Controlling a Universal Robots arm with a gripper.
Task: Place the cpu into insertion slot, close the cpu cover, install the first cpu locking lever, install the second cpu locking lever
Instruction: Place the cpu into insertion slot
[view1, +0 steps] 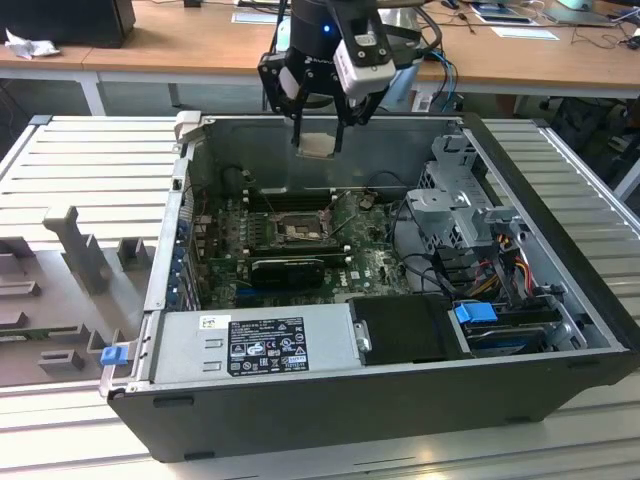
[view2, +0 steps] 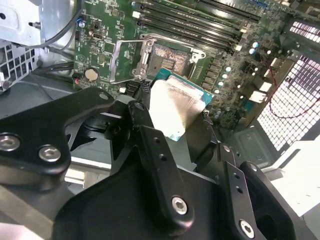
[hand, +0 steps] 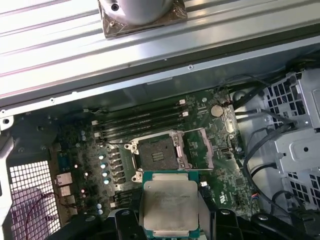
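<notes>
My gripper (view1: 318, 128) hangs over the open computer case, shut on the cpu (view1: 318, 146), a flat silver-grey square held by its edges. In both wrist views the cpu (view2: 176, 109) (hand: 169, 204) sits between the black fingers (view2: 146, 134). The chip is high above the board and touches nothing else. Below lies the insertion slot (view1: 297, 232) (hand: 154, 155) (view2: 171, 58), bare, with a dark contact centre inside a metal rim. The cpu cover (hand: 198, 148) (view2: 128, 62) stands swung open beside the slot. A thin wire locking lever (view2: 172, 44) is raised across the slot's edge.
A long black ribbed card (view1: 288, 270) lies just in front of the slot. The power supply (view1: 255, 345) fills the case front. A metal drive cage (view1: 455, 205) and cables (view1: 500, 265) stand at the exterior view's right. Memory slots (hand: 140, 122) run behind the socket.
</notes>
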